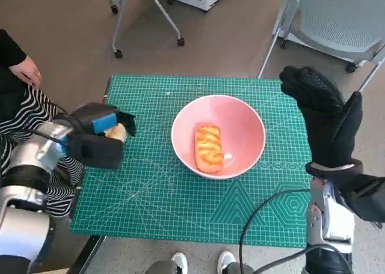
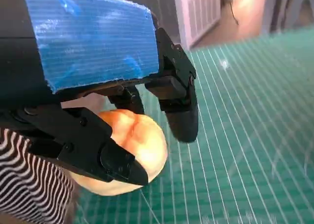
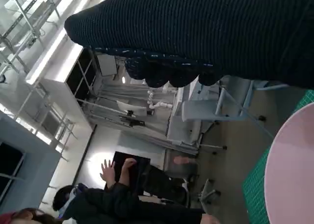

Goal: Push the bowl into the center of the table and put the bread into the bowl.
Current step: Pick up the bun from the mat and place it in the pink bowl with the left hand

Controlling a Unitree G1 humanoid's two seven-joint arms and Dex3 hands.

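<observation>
A pink bowl (image 1: pixel 236 119) stands near the middle of the green cutting mat (image 1: pixel 156 196), with one orange-glazed bread (image 1: pixel 208 148) lying inside it. At the mat's left edge my left hand (image 1: pixel 96 136) grips a second, paler bread roll (image 1: pixel 116 131). In the left wrist view that roll (image 2: pixel 132 140) sits between the black fingers (image 2: pixel 179 103) just above the mat (image 2: pixel 245 135). My right hand (image 1: pixel 328 115) is raised upright to the right of the bowl, apart from it and holding nothing. The right wrist view shows the glove (image 3: pixel 206 32) and the bowl's rim (image 3: pixel 294 170).
A person in striped clothing (image 1: pixel 24 115) sits close to the table's left side. Wheeled chairs (image 1: pixel 343 21) stand behind the table. Shoes (image 1: pixel 225 261) show at the front edge, and a black cable (image 1: pixel 258 217) crosses the mat's front right. A seated person (image 3: pixel 122 194) appears in the right wrist view.
</observation>
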